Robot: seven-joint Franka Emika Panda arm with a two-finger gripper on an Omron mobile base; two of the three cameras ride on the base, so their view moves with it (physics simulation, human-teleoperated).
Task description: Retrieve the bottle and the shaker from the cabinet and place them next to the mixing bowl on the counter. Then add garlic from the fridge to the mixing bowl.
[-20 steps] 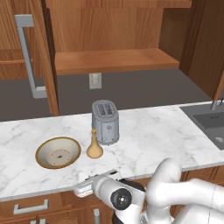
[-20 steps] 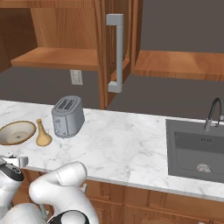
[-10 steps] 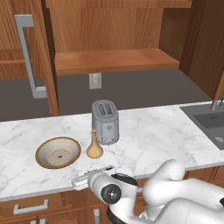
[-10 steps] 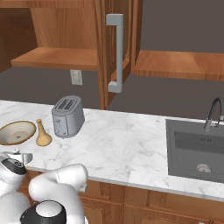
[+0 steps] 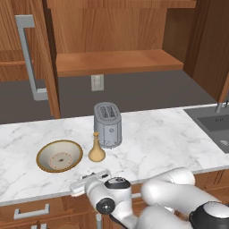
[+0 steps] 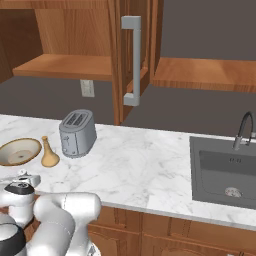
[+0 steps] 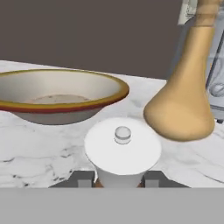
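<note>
Claw [image 7: 118, 180] clamped on the white-capped shaker [image 7: 122, 146], low at the desk [image 5: 152, 138] edge, just in front of the bowl [image 7: 57, 96] and tan bottle [image 7: 186, 94]; a wide swing could topple that bottle or clip the bowl's rim; marble top, toaster [image 5: 108, 124] behind, wooden cabinets open above, sink [image 6: 227, 170] on the right

White marble counter [image 5: 161, 143] across mid-frame, dark wall [image 5: 147, 94] behind, open wood cabinets [image 5: 112, 62] on top, sink [image 6: 225, 167] at right, drawers below.
</note>
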